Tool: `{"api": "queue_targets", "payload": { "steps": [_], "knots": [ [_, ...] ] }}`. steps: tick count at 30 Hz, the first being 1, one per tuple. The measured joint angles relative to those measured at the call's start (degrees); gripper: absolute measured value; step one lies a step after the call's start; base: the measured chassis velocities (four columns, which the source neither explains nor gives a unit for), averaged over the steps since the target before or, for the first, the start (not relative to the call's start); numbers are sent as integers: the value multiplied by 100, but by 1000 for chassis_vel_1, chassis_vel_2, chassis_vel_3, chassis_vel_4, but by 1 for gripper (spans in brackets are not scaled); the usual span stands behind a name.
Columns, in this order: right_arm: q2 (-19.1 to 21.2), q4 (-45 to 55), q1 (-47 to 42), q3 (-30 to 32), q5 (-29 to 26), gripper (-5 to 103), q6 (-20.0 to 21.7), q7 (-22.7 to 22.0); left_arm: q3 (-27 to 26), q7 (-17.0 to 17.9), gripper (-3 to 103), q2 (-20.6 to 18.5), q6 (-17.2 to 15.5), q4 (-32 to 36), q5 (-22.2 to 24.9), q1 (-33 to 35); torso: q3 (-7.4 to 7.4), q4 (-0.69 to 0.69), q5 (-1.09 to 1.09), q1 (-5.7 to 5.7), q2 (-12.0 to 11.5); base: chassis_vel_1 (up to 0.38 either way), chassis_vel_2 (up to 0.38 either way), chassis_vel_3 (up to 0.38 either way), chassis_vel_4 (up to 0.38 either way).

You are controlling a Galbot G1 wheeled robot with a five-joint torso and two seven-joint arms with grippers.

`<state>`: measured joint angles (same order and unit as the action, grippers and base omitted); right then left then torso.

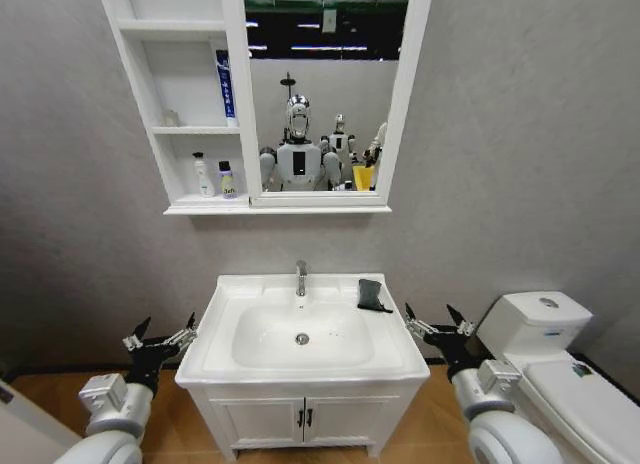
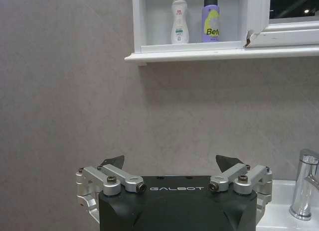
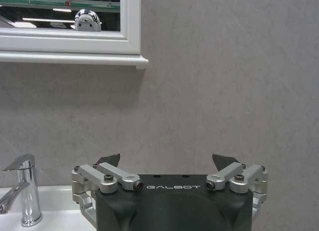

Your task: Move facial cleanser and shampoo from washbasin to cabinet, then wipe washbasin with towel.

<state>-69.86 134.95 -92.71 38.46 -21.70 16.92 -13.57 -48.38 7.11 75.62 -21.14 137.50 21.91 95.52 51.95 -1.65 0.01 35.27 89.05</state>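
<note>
Currently one dark towel (image 1: 372, 295) lies on the washbasin (image 1: 225, 314) rim right of its tap, two bottles (image 1: 216, 175) stand in the cabinet's (image 1: 135, 84) lowest niche, and both end effectors, left (image 1: 160, 335) and right (image 1: 434, 322), hang wide open, empty, flanking the basin.

The right gripper (image 3: 169, 164) is open before the grey wall (image 3: 224, 101). The chrome tap (image 3: 25, 196) is lower left, the cabinet (image 3: 70, 47) upper left.
</note>
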Motion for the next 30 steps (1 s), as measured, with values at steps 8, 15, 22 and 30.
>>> {"api": "queue_targets", "payload": {
  "steps": [8, 15, 22, 30],
  "knots": [
    [941, -733, 746, -277, -1070, 100, 511, -498, 1, 1, 100, -4, -3, -4, 6, -4, 1, -1, -2, 2, -2, -71, 71, 73, -53],
    [1822, -2351, 2655, -1173, -2779, 100, 1236, -1411, 1, 3, 100, -5, -4, -4, 7, -2, -1, 0, 0, -4, 1, 22, -13, -15, 14],
    [1779, -3657, 4072, -2294, -3141, 100, 1279, -1683, 2, 1, 100, -6, -4, -5, 7, -3, 0, 1, -1, 0, -1, 0, 0, 0, 0],
    [1233, -5154, 5397, -3285, -3114, 100, 1209, -1923, 2, 0, 100, -6, -4, -5, 7, -3, 0, 2, -2, 0, -1, 0, 0, 0, 0]
  ]
}}
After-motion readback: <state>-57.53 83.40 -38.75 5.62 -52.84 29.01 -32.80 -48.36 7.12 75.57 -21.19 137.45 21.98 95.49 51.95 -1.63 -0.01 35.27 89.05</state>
